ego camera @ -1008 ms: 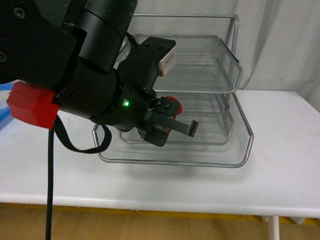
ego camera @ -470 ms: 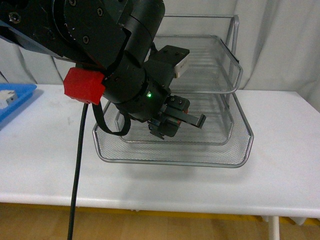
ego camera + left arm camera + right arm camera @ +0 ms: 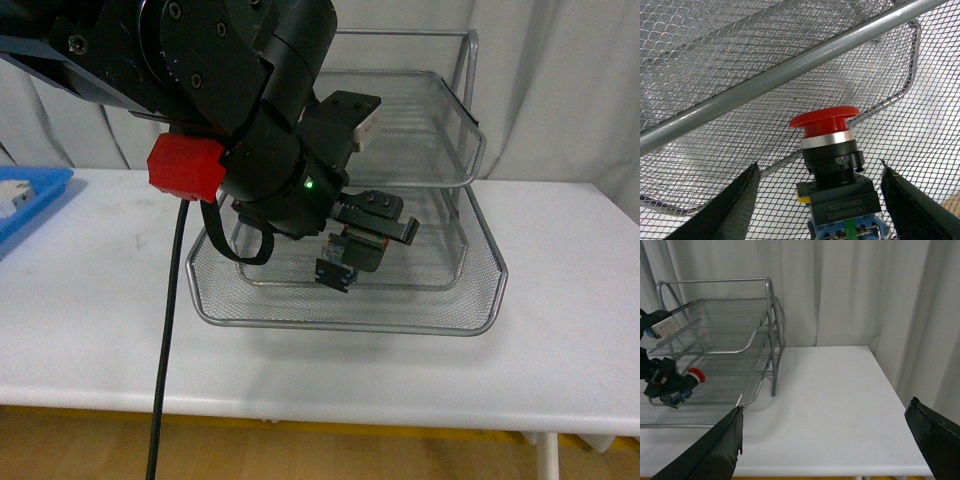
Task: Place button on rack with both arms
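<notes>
the left arm point(image 3: 200, 90) hides much of the rack point(image 3: 470, 315), and from the front the button point(image 3: 827, 120) is dim, at 6 o'clock under the wrist in the lowest tier. the left gripper point(image 3: 819, 166), clamped on it earlier, now stands apart. the right gripper point(image 3: 826, 407) is spread wide.

White counter point(image 3: 570, 320) fills the lower half of the frame, pretty plain. Sitting right on it, dead centre, is the silver wire-mesh rack point(image 3: 430, 328), two tiers, open front facing the camera. Way over at the left edge there's a blue tray point(image 3: 45, 195), well apart from the rack.
</notes>
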Motion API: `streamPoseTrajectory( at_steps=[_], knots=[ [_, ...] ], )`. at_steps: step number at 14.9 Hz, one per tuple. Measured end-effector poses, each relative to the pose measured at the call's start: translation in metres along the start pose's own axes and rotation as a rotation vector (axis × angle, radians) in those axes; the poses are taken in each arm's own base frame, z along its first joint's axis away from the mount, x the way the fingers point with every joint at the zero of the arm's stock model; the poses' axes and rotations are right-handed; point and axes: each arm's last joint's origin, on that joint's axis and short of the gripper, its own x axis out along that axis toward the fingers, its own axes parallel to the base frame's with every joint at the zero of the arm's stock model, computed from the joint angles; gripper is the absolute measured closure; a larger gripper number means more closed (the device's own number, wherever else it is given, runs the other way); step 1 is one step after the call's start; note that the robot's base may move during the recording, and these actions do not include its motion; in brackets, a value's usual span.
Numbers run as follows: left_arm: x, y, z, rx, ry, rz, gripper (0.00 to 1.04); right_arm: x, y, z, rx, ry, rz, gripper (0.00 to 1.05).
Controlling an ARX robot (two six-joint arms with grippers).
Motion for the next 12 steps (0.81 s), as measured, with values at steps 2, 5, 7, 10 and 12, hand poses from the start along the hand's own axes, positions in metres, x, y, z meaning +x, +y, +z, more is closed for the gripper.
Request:
streamPoseTrajectory(
  at_steps=[2, 5, 7, 10, 12],
  knots=[
    [-0.029, -0.004, -0.001, -0.016, -0.051, -0.020, 0.06, 0.000, 0.000, 0.000, 0.000, 0.000, 0.000, 0.06],
    [-0.098, 0.006, -0.018, -0.033, -0.226, 0.015, 0.07, 0.000, 0.000, 0.000, 0.000, 0.000, 0.000, 0.06],
    [-0.132, 0.016, -0.035, -0.053, -0.288, 0.070, 0.07, 0.000, 0.000, 0.000, 0.000, 0.000, 0.000, 0.06],
    [-0.187, 0.037, -0.086, -0.191, -0.690, 0.496, 0.35, 0.000, 0.000, 0.000, 0.000, 0.001, 0.000, 0.06],
    [-0.231, 0.053, -0.131, -0.246, -0.713, 0.562, 0.58, 0.000, 0.000, 0.000, 0.000, 0.000, 0.001, 0.06]
  ],
)
